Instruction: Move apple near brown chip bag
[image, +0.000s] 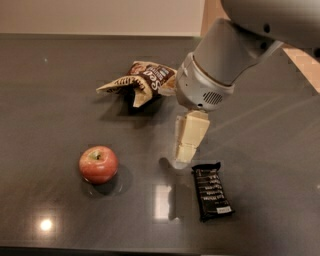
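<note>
The red apple (98, 164) sits on the dark table at the front left, stem up with a yellowish patch around it. The brown chip bag (142, 80) lies creased at the back centre, well apart from the apple. My gripper (186, 152) hangs from the grey arm over the middle of the table, pointing down. It is to the right of the apple, in front of the bag, and holds nothing that I can see.
A flat black bar wrapper (211, 191) lies just right of and in front of the gripper. The dark table (55, 100) has its back edge along a pale wall. Bright light reflections show on the front of the table.
</note>
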